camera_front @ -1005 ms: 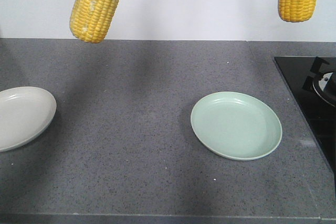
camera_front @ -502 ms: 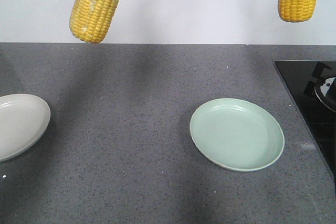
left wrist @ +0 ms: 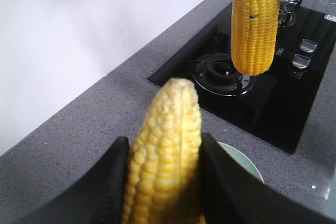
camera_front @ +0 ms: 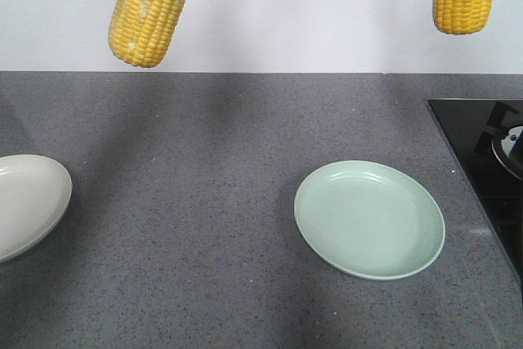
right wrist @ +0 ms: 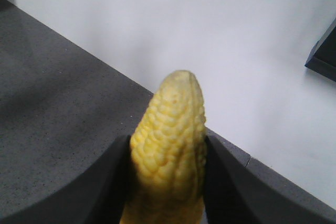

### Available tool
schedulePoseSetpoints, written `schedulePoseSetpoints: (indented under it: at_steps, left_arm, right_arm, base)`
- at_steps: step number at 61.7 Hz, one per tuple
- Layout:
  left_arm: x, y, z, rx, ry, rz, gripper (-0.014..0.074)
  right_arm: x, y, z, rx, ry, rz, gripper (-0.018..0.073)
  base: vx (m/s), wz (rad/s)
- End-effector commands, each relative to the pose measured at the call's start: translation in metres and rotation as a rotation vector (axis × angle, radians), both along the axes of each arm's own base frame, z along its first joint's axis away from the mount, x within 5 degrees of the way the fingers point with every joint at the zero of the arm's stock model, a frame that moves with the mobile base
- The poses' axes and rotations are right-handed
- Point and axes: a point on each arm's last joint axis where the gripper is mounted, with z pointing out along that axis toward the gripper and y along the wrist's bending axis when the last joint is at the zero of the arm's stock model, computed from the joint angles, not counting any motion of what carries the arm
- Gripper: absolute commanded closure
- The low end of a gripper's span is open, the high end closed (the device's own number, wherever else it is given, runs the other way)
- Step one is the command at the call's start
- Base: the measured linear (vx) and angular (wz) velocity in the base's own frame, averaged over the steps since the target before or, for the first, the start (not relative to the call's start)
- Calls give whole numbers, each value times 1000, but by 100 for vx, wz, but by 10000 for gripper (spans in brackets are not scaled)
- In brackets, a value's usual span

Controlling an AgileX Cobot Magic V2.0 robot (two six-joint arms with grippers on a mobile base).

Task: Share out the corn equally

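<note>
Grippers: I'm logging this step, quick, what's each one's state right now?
Left gripper: closed on a corn cob.
Right gripper: closed on the other corn cob.

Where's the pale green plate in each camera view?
Front: green plate on the counter, right of centre, beside the black hob.
Left wrist: a sliver bottom centre-right, behind the held corn.
Right wrist: not in view.
Shared landmark: the hob.

Your front view looks down across the counter (camera_front: 204,202) toward the wall (camera_front: 310,14). Each wrist view peers close along its own load, the left cob (left wrist: 165,150) and the right cob (right wrist: 169,140). Front and left share the green plate (camera_front: 369,220) and stove (camera_front: 478,145).
</note>
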Motion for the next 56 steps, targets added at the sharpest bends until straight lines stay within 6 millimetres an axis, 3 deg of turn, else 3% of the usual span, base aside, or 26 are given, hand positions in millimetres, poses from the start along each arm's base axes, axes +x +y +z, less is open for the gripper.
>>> schedulePoseSetpoints:
  at_steps: [1, 56]
  left_arm:
    - [-21, 4, 22, -70, -65, -13, 604]
    - [-21, 4, 22, -70, -65, -13, 604]
  right_arm:
    - [-17, -1, 16, 16, -64, 4, 561]
    - [-17, -1, 16, 16, -64, 4, 561]
  base:
    - [2, 0]
    - [1, -1]
